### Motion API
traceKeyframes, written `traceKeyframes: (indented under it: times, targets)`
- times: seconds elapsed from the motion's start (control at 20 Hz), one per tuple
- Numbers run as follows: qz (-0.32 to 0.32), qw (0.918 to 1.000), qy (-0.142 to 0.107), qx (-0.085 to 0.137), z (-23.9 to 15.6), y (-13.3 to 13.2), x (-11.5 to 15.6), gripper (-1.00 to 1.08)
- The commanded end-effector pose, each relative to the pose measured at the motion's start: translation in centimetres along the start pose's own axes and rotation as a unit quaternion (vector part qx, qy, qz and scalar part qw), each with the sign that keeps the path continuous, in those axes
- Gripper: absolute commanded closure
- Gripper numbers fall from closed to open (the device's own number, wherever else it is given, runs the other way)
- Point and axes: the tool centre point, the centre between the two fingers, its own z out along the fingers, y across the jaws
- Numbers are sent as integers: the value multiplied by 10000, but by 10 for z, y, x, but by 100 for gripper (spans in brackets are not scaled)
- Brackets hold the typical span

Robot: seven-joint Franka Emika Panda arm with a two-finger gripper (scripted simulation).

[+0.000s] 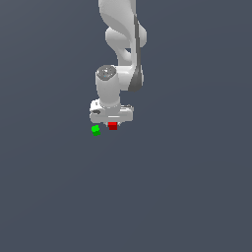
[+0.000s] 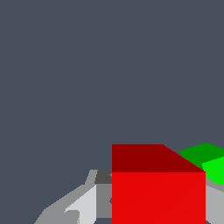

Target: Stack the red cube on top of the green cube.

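The red cube sits right under the white gripper, between its fingers. In the wrist view the red cube fills the gap of the gripper, with a grey finger against each side. The gripper looks shut on it. The green cube lies on the floor just to the exterior view's left of the red cube, a small gap apart. It also shows in the wrist view, partly hidden behind the red cube's far corner. I cannot tell whether the red cube is off the floor.
A plain dark grey floor spreads all around. The white arm rises above the gripper toward the top of the exterior view. Nothing else shows.
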Motion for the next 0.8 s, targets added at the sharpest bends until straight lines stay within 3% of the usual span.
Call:
traceKeyframes:
  times: [0.0, 0.4, 0.75]
  targets:
    - [4, 10000, 2, -3, 8, 23, -6, 108]
    - [4, 10000, 2, -3, 29, 83, -21, 108]
    - [3, 10000, 1, 0, 37, 105, -26, 108]
